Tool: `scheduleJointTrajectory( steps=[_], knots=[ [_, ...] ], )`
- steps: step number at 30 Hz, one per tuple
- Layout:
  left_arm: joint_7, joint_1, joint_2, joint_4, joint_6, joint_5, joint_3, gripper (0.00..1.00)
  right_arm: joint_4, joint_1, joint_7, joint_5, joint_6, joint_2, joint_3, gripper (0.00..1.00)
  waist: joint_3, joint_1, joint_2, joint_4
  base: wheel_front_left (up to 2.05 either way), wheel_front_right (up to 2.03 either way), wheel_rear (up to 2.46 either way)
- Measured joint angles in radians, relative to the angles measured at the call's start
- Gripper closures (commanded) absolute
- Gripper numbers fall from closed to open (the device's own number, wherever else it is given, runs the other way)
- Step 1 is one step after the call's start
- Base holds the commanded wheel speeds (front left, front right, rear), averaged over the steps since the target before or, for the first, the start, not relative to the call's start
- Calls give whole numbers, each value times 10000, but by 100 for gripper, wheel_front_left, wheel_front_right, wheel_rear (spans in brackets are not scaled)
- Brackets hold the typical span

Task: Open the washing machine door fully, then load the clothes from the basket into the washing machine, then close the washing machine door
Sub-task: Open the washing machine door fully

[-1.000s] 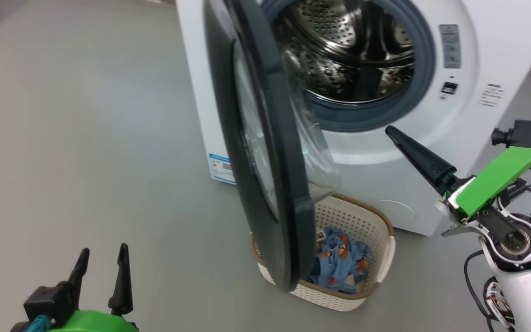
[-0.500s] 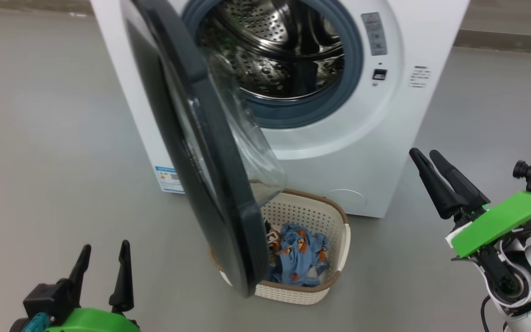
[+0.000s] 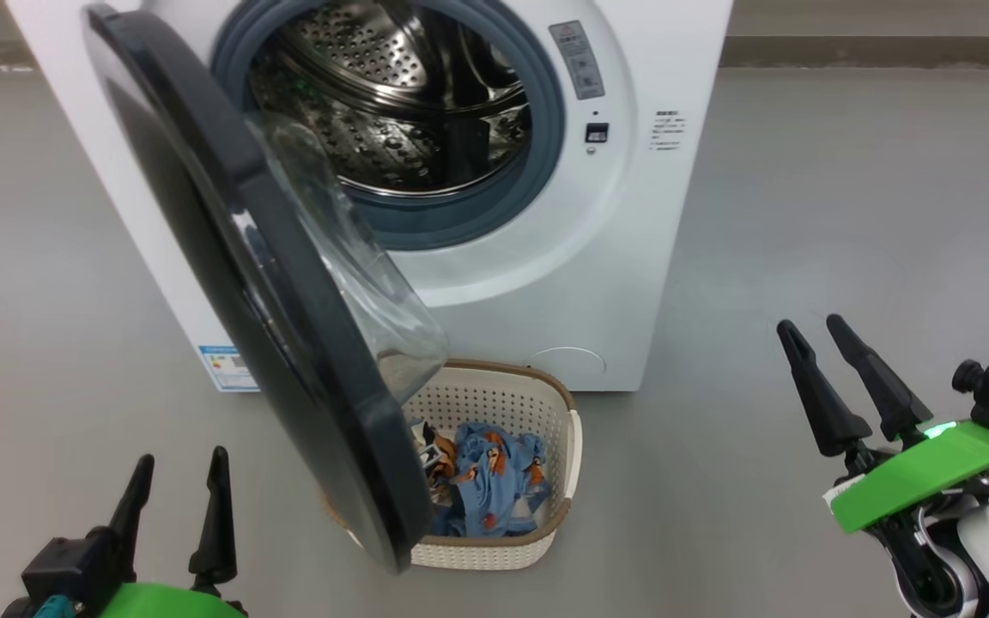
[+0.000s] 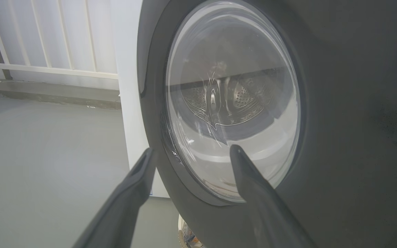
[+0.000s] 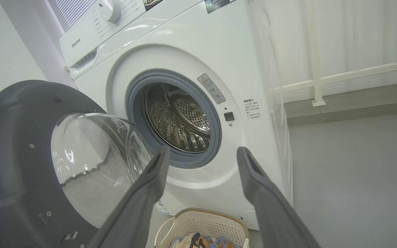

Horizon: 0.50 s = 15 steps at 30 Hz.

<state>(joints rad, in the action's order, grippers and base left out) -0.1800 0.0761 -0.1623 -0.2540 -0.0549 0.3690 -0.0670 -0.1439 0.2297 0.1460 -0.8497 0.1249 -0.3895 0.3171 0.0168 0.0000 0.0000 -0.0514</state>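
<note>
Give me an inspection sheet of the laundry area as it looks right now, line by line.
Surface: smooth grey floor.
Job's things: washing machine with its door swung open, the door's lower edge covering the basket's left side in the head view; drum shows no clothes; basket on the floor in front of the machine, clothes inside it.
Clutter: nothing seen.
Grippers: left gripper open, holding nothing, facing the door's outer side; right gripper open, holding nothing, apart from the machine.
Cables: nothing seen.
Surroundings: white railing behind the machine.
</note>
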Motion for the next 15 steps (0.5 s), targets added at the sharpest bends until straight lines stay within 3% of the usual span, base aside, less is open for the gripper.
scheduleJointTrajectory(
  steps=[4,15],
  knots=[
    [-52,-42,2,153,40,2,-4,0,-38,-329,270,100,0,111,-184,0,-1,0,0,249,0,0,0],
    [-65,-265,-10,420,207,13,-29,0,-915,-969,853,1852,0,215,-744,0,66,0,0,664,0,0,0]
  ],
)
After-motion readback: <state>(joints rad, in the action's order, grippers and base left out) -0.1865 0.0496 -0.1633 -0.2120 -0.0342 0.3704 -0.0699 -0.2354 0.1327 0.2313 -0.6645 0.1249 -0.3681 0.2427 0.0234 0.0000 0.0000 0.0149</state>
